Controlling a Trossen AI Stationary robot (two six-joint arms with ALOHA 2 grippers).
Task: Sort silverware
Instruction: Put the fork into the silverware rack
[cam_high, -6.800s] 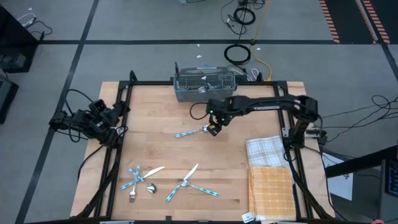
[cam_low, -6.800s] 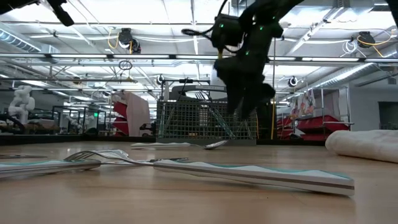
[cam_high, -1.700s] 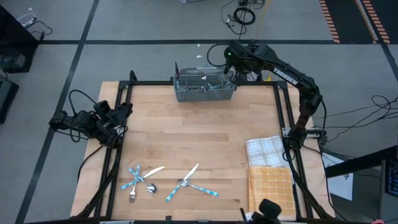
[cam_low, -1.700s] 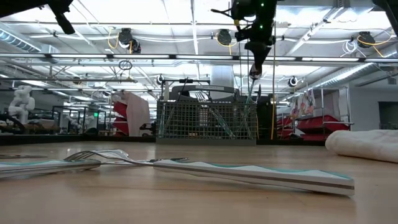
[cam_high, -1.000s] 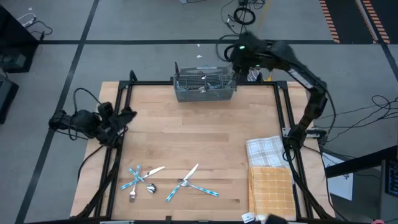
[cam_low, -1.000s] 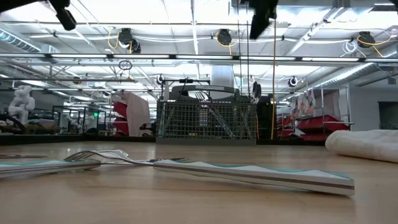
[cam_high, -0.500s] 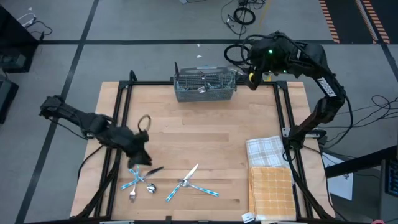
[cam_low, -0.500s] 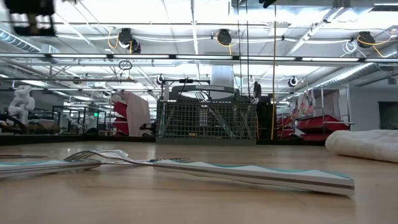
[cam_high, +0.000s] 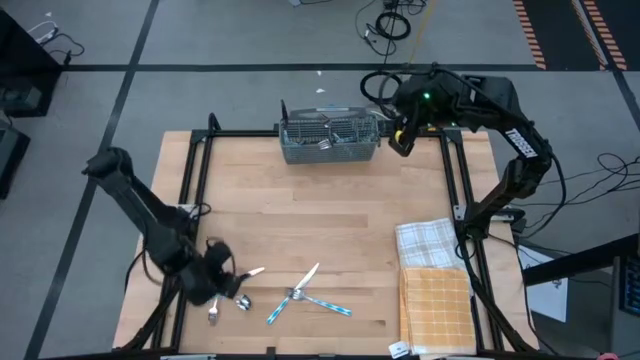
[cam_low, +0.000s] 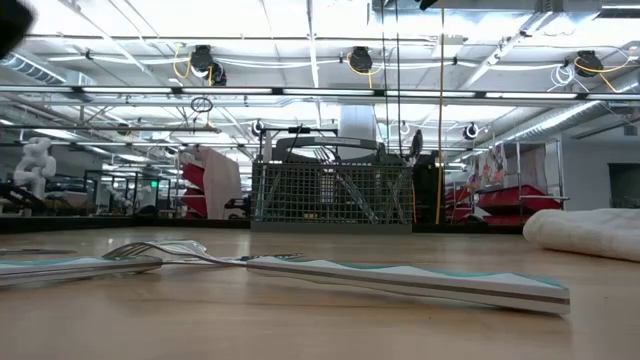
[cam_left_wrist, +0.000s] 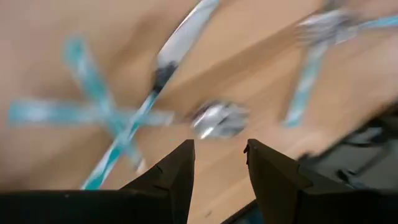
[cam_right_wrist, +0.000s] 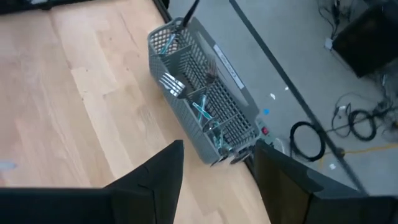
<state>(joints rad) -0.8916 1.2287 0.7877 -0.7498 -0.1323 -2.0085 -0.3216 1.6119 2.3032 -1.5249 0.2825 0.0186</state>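
Below left pincer (cam_left_wrist: 217, 168): silverware (cam_left_wrist: 214, 119), untouched.

No text, label, brand, number or sign can be read in any of the views. The right arm carries small pale lettering along its dark link in the high view, but it is too small to make out. The red shapes in the room beyond the table in the low view show no legible writing, and nothing printed shows on the table itself.
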